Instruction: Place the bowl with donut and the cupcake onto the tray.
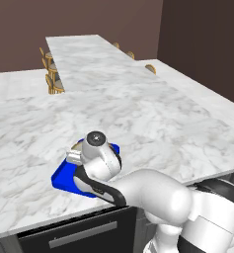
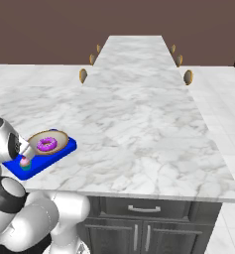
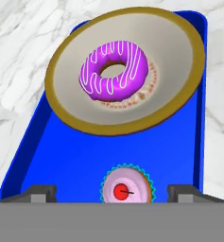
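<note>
The pincer (image 3: 112, 191) hangs just above the cupcake (image 3: 127, 188), its two dark fingertips (image 3: 38, 193) standing wide on either side with clear blue showing between each tip and the green wrapper, so it is released and grasps nothing. The cupcake sits upright on the near end of the blue tray (image 3: 61, 156), pink top and red cherry facing the hand camera. Farther along the same tray rests the tan bowl (image 3: 125, 68), flat and level, with the purple-iced donut (image 3: 114, 71) lying inside it, a little off centre.

In the right base view the tray (image 2: 64, 149) lies near the front left corner of the marble surface (image 2: 139, 129), the bowl (image 2: 59, 140) and donut (image 2: 46, 144) on its far half and the cupcake (image 2: 25, 162) on its near half, beside the arm's wrist. In the left base view the arm covers most of the tray (image 1: 61, 179), leaving a blue edge visible.

Judging by this, both items are already on the tray and the step in hand is the retreat. Doing it well means lifting the hand straight up along its own axis, jaws kept spread, until the tips are above the cupcake's frosting; any sideways drift or tilt at this height could clip the wrapper and topple so light a piece, or nudge it toward the tray's rim. Only once clear should the arm swing away.
</note>
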Robot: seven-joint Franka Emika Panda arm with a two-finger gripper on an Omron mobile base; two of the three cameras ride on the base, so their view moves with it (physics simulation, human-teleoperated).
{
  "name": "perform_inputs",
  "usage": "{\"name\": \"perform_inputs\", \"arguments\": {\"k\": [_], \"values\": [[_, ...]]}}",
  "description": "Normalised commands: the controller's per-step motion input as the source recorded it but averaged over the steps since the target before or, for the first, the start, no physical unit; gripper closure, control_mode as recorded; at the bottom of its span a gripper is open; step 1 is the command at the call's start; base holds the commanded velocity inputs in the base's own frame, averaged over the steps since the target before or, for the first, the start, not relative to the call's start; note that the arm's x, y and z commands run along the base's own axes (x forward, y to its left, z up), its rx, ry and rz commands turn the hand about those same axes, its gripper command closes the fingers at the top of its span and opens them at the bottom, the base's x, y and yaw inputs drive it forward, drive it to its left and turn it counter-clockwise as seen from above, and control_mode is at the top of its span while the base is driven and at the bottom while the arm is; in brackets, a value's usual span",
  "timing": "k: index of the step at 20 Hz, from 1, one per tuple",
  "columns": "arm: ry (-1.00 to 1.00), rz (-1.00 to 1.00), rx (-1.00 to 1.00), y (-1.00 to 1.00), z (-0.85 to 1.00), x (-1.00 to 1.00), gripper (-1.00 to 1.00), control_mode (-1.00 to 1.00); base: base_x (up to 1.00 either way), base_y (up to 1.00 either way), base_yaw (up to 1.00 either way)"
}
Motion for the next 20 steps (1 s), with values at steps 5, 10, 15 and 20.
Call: {"name": "perform_inputs", "arguments": {"k": [5,10,15,20], "values": [[0.0,-0.02,0.02,-0.08,0.37,-0.11,-1.0,-1.0,0.0,0.0,0.0],[-0.01,0.0,0.09,-0.47,0.66,-0.45,-1.0,-1.0,0.0,0.0,0.0],[-0.24,0.03,0.18,-0.58,0.53,-0.48,-1.0,-1.0,0.0,0.0,0.0],[-0.34,0.0,0.18,-0.61,0.32,-0.3,-1.0,-1.0,0.0,0.0,0.0]]}}
